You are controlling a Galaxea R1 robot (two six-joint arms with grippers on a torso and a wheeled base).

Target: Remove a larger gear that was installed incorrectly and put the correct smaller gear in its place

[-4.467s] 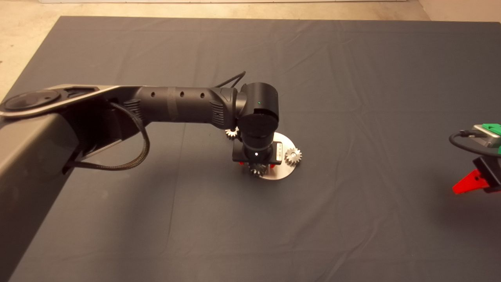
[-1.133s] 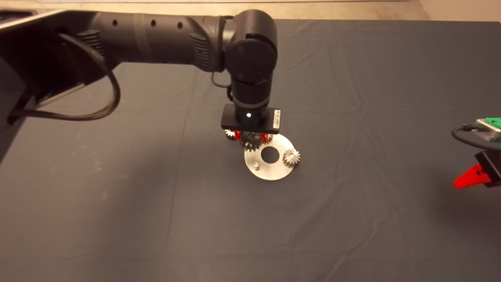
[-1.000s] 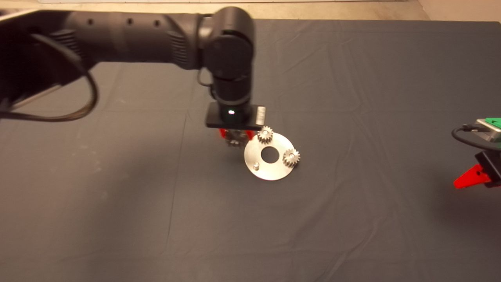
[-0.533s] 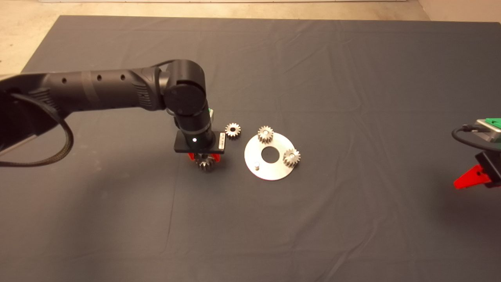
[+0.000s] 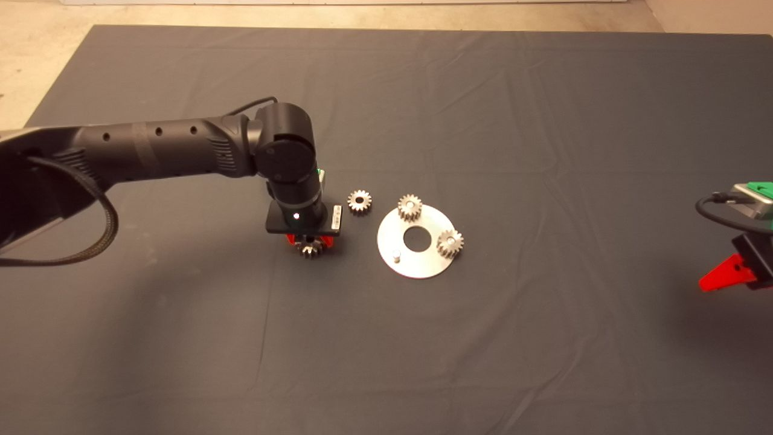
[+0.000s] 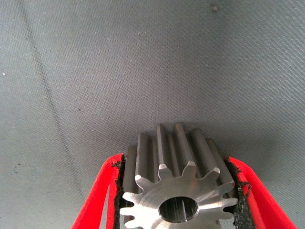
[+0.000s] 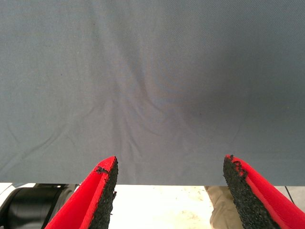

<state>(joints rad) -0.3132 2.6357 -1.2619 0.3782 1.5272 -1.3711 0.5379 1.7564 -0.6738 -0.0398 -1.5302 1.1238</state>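
My left gripper (image 5: 310, 241) is shut on the larger gear (image 5: 310, 248), low over the mat to the left of the round silver plate (image 5: 423, 264). In the left wrist view the larger gear (image 6: 177, 168) sits clamped between the red fingers (image 6: 97, 202), bore facing the camera. I cannot tell whether it touches the mat. The smaller gear (image 5: 359, 200) lies loose on the mat between my left gripper and the plate. The plate has one bare peg (image 5: 395, 255). My right gripper (image 5: 721, 279) waits open and empty at the mat's right edge.
Two small silver gears (image 5: 409, 207) (image 5: 450, 243) sit on pegs on the plate, around its centre hole (image 5: 416, 239). The right wrist view shows the mat's near edge and pale floor (image 7: 162, 205) beyond it.
My left gripper lifted the larger gear off the plate's peg and carried it left, then down toward the mat. In the last half second it shifted only slightly. The right arm stayed still.
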